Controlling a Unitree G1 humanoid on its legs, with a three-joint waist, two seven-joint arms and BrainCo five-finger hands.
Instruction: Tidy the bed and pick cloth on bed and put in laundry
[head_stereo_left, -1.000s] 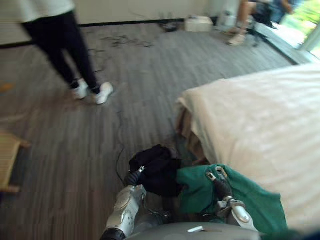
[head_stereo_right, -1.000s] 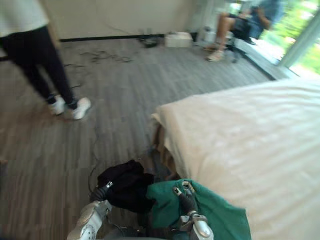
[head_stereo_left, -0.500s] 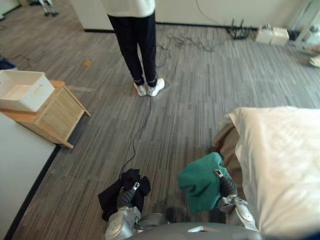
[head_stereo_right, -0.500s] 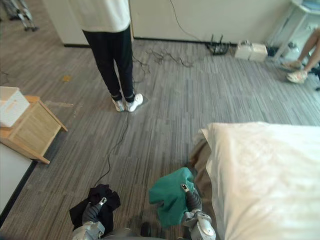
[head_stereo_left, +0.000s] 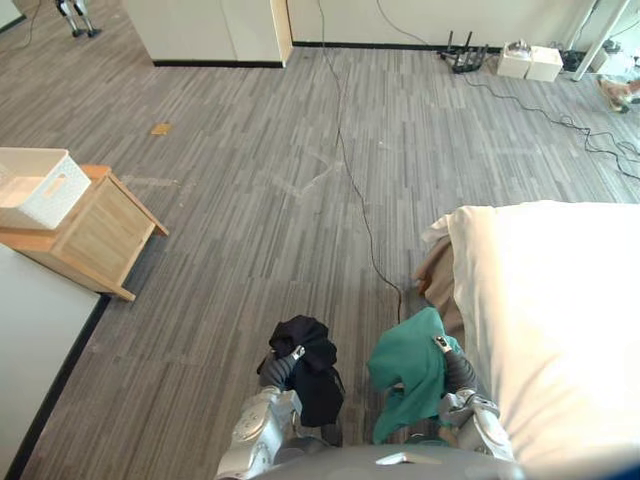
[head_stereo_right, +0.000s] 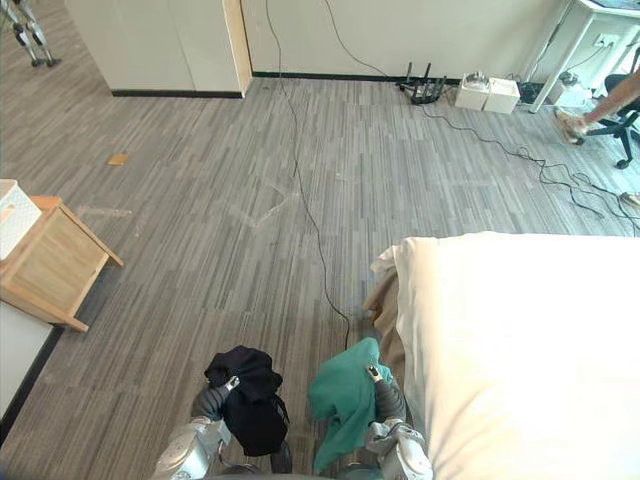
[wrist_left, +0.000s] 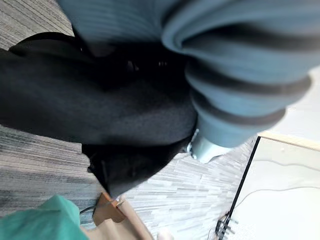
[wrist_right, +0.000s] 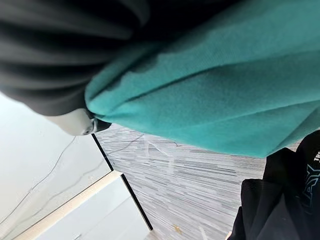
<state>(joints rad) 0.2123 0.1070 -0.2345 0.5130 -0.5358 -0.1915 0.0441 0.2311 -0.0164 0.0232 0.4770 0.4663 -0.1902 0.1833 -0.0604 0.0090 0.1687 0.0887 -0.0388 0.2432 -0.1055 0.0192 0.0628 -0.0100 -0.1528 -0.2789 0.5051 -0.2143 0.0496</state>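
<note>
Cloth: two pieces, both off the bed and up at the robot's hands.

- The right hand (head_stereo_left: 453, 369) is buried in a green cloth (head_stereo_left: 408, 372). The bundle bunches over the hand and hangs down on its inner side, long axis roughly vertical.
- The left hand (head_stereo_left: 274, 371) is likewise buried in a black cloth (head_stereo_left: 312, 362), which is bunched over and ahead of it.
- Each hand is clenched on its bundle. The cloth covers much of the grip, in the wrist views as well.
- The two bundles hang side by side, apart, with a strip of grey floor (head_stereo_left: 250, 250) between them.
- The bed (head_stereo_left: 560, 320) lies just beside the right hand on its outer side, its corner a little ahead. The visible cover looks smooth.
- A white basket (head_stereo_left: 38, 186) sits on a low wooden table (head_stereo_left: 100, 235), well apart from both hands, ahead and far off to the left hand's outer side.

Judgement: if that basket is the laundry, everything turns on leftward travel away from the bed. The left hand is the nearer, so the black cloth should reach it first.
</note>
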